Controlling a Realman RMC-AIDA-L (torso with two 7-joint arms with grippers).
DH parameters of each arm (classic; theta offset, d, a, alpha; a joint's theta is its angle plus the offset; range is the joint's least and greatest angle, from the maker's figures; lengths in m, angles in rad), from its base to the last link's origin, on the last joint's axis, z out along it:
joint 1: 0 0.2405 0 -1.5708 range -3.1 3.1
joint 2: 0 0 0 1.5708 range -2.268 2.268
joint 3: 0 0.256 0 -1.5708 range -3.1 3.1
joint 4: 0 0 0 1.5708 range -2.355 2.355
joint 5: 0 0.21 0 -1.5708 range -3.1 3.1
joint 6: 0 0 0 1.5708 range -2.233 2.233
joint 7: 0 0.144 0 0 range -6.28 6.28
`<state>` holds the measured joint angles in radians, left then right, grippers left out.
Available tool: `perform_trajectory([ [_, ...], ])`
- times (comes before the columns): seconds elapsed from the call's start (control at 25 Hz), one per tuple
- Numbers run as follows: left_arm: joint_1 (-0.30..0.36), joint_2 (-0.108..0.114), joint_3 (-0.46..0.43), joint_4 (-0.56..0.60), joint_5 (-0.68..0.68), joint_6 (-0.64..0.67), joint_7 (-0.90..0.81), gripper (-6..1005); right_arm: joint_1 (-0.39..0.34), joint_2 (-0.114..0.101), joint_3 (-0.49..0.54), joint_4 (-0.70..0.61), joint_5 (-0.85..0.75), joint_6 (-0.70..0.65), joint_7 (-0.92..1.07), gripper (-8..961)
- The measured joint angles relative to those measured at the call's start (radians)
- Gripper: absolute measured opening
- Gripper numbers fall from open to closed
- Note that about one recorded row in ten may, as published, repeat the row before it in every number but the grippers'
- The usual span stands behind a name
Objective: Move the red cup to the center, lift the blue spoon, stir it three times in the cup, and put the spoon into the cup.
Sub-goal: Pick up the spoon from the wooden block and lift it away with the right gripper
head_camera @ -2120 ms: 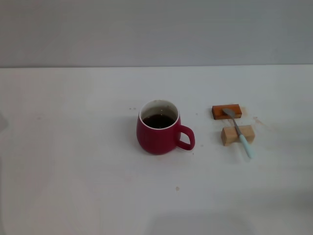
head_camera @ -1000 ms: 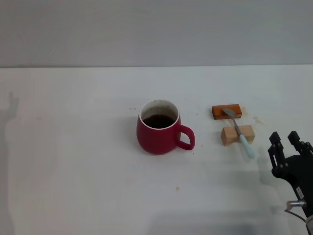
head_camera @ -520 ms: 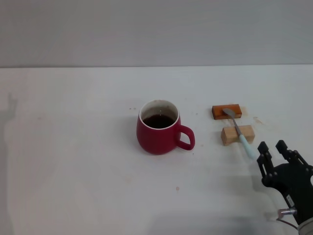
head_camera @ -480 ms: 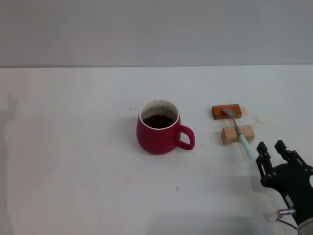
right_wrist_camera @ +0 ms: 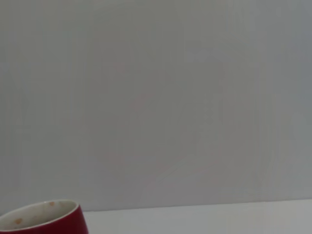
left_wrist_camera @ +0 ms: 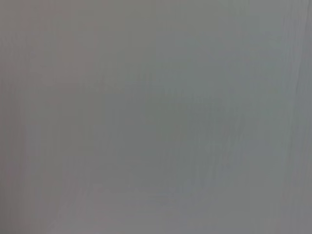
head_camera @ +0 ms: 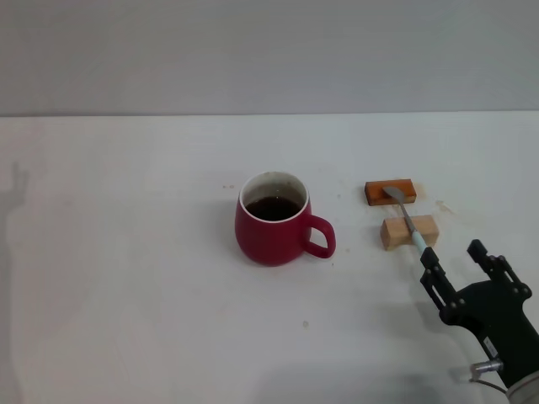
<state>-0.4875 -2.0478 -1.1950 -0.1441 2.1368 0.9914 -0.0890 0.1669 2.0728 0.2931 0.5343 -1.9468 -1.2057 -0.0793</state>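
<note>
The red cup stands near the middle of the white table, handle toward the right, dark liquid inside. Its rim also shows in the right wrist view. The blue spoon lies across two wooden blocks to the cup's right, silver bowl on the far block, pale blue handle pointing toward me. My right gripper is open just in front of the spoon's handle tip, its left finger hiding the handle's end, the other to the right of it. The left gripper is out of view.
An orange-brown block and a tan block support the spoon. The white table stretches left of the cup. A grey wall stands behind the table's far edge.
My right gripper has come in from the lower right and moved left and forward to the spoon's handle tip, its fingers spread wider. Cup and spoon have not moved.
</note>
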Motion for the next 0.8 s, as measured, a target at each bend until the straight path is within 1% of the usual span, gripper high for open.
perform_trajectory([
  [0.08,0.0,0.0,0.0,-0.001,0.0,0.002,0.0,852,0.0,0.001,0.001,-0.008,0.002,0.005,0.0,703],
  [0.32,0.0,0.0,0.0,-0.001,0.004,0.005,0.0,852,0.016,0.004,0.002,-0.015,0.005,0.044,0.005,713],
  [0.44,0.0,0.0,0.0,0.0,0.005,0.008,0.0,852,0.035,0.006,0.001,-0.018,0.006,0.083,0.008,718],
  [0.8,0.008,0.0,0.0,-0.002,0.005,0.015,0.0,852,0.063,0.007,0.011,-0.037,0.01,0.124,0.019,720],
])
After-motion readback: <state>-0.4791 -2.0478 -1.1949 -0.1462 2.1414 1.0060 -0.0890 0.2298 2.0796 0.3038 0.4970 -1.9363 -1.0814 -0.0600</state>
